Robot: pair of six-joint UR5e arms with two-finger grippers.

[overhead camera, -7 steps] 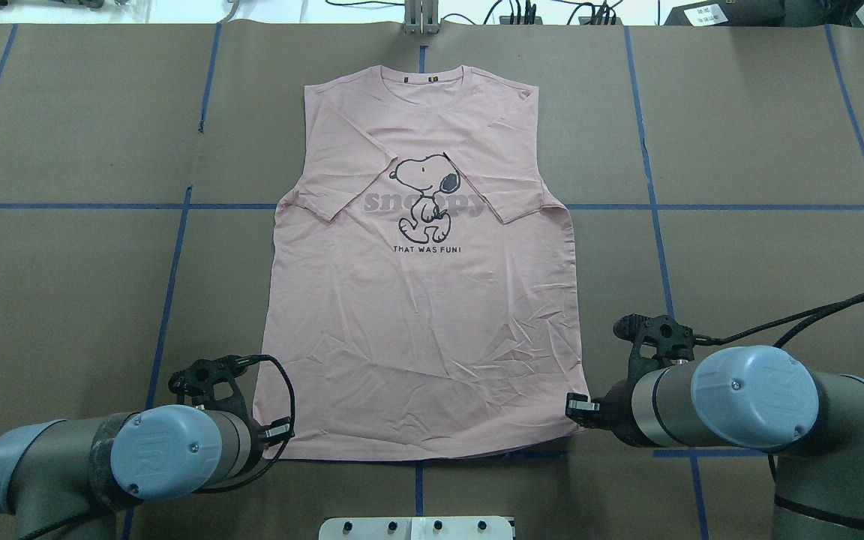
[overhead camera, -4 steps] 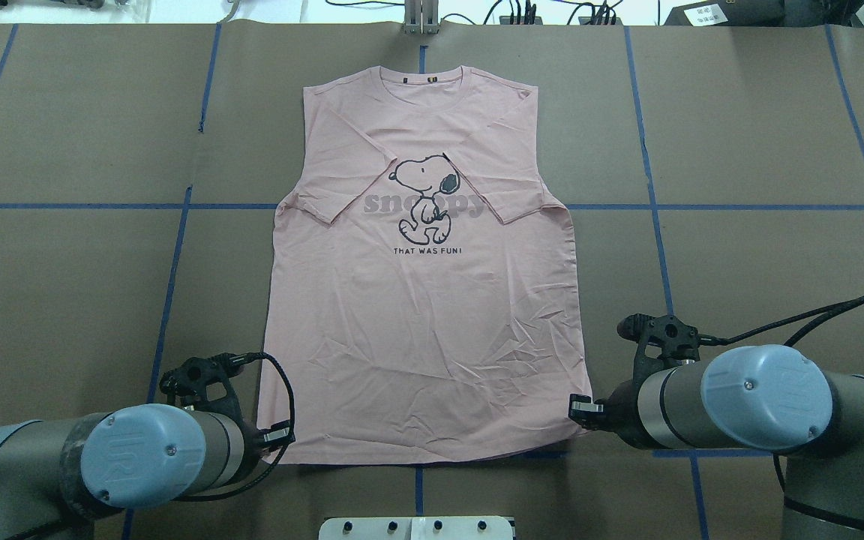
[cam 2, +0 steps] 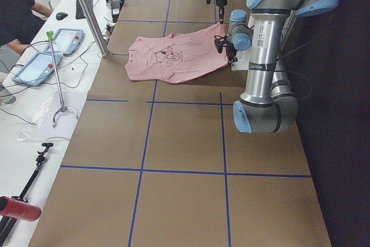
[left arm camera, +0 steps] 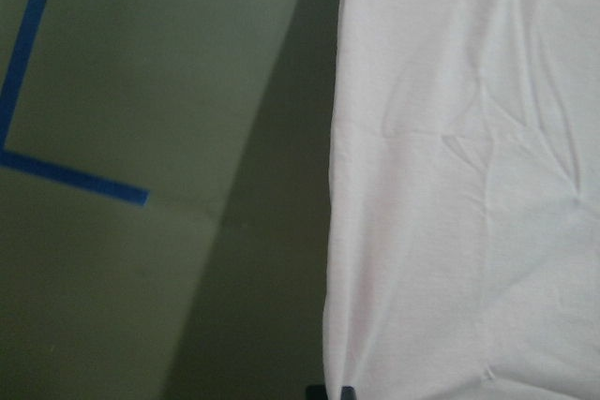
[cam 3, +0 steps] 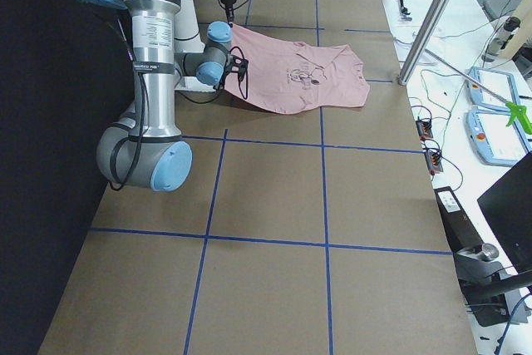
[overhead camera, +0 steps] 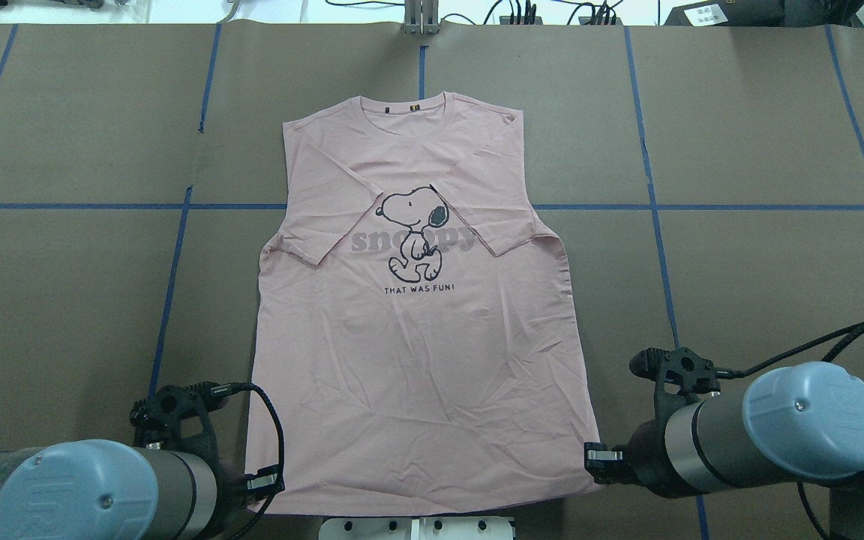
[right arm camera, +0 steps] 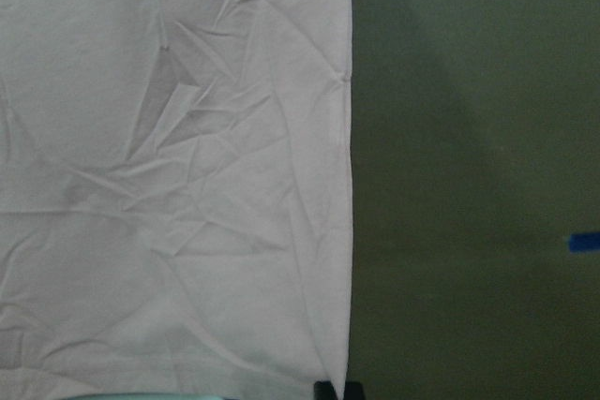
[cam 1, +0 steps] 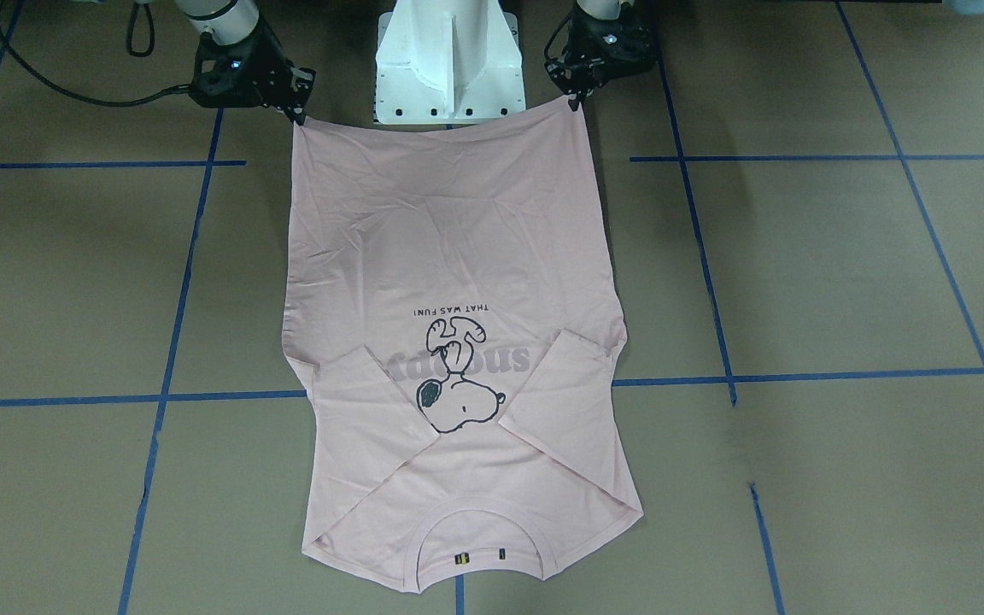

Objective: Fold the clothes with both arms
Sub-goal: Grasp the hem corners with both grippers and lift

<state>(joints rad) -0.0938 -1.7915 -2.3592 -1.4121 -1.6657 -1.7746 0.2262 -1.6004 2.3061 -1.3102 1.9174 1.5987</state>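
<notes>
Overhead exterior puts it plainly for you: the left gripper [overhead camera: 263, 484] is pinched closed on the near-left hem corner of the T-shirt [overhead camera: 417, 360], and the right gripper [overhead camera: 598, 459] is pinched closed on the near-right hem corner. Look at the wrist views and you get only a dark sliver of the left fingertips [left arm camera: 333, 392] and the right fingertips [right arm camera: 325, 391] at the bottom edge, each right on the cloth's side seam, pink fabric running away from them. Out from there, the left arm [overhead camera: 87, 495] and right arm [overhead camera: 777, 435] sit low and level at either side of the hem. From the side cameras the hem looks raised off the table by the robot, while the rest lies flat, print up, collar at the far end from the robot, both sleeves already turned in over the Snoopy print [overhead camera: 411, 229]. So by my read you're at the lengthwise fold, hem in hand and not yet carried over. The next move calls for both arms to draw back toward the robot together, pulling the shirt along and keeping the hem taut between them, then to lay it down near the collar [overhead camera: 402, 112] without dragging the tucked sleeves loose. Underneath is the brown paper-covered table [overhead camera: 762, 150] marked off with blue tape lines [overhead camera: 64, 205], with the white pedestal base [cam 1: 449, 60] just behind the hem. Beyond the table's far edge, a side bench holds teach pendants [cam 2: 66, 40], and a person in black [cam 2: 17, 10] sits there.
</notes>
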